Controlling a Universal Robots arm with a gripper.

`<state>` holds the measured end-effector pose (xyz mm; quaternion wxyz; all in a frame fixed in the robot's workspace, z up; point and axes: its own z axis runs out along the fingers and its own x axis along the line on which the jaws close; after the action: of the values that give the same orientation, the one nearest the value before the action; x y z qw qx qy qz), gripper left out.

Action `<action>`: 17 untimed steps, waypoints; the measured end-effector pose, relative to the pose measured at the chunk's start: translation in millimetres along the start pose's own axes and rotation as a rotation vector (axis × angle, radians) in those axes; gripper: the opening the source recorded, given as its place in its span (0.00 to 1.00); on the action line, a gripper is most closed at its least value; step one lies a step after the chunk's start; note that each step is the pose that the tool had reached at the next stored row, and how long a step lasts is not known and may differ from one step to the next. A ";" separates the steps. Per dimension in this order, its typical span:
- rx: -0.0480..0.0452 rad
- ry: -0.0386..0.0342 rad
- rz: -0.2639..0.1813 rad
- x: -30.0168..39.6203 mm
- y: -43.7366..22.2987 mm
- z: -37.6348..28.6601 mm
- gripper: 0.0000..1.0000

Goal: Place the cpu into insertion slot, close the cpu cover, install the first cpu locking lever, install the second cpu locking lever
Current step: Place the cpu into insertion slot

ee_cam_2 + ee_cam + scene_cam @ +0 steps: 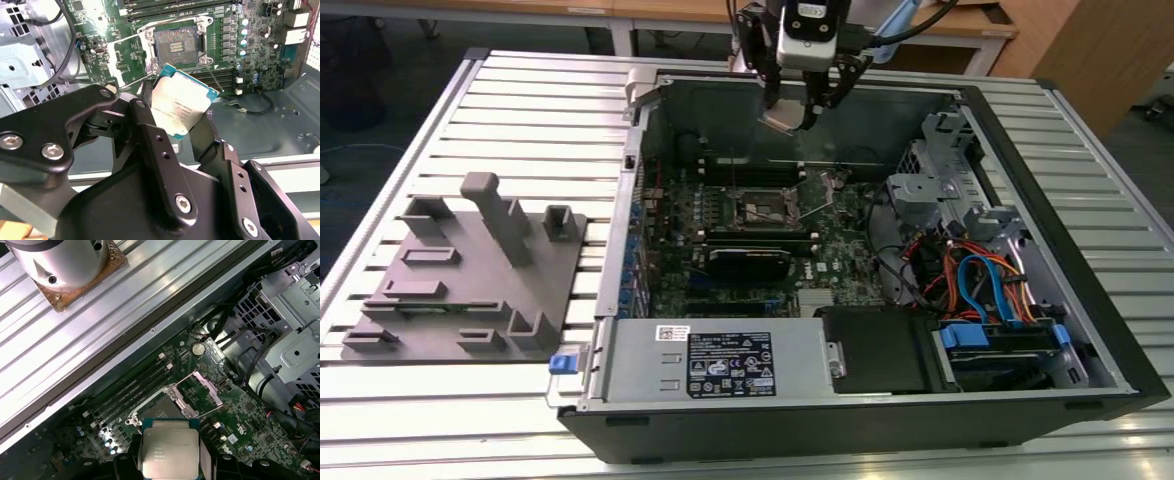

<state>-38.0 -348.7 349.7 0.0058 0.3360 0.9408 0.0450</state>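
Gripper [793,114] pinching cpu [182,102] by its edges, hovering over far end of open case [854,440], above empty insertion slot [176,46]; cpu cover [206,386] swung open beside slot.

A pale grey ribbed-metal worktop [520,100] fills most of the space in front of me, its long slats catching a soft, even light. Behind it stand light-brown wooden tables [680,12] over a dark blue-grey floor [414,60]. At the exterior view's right a tall brown wooden panel [1087,45] rises beside the worktop's corner.
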 end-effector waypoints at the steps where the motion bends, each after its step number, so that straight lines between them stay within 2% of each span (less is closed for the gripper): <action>1: -0.0001 -0.0006 0.007 0.0 0.0 0.1 0.54; 17: -0.0023 -0.0109 0.122 0.0 -0.2 1.9 0.54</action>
<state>-38.0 -348.7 347.8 0.0085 0.3931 0.9184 0.0445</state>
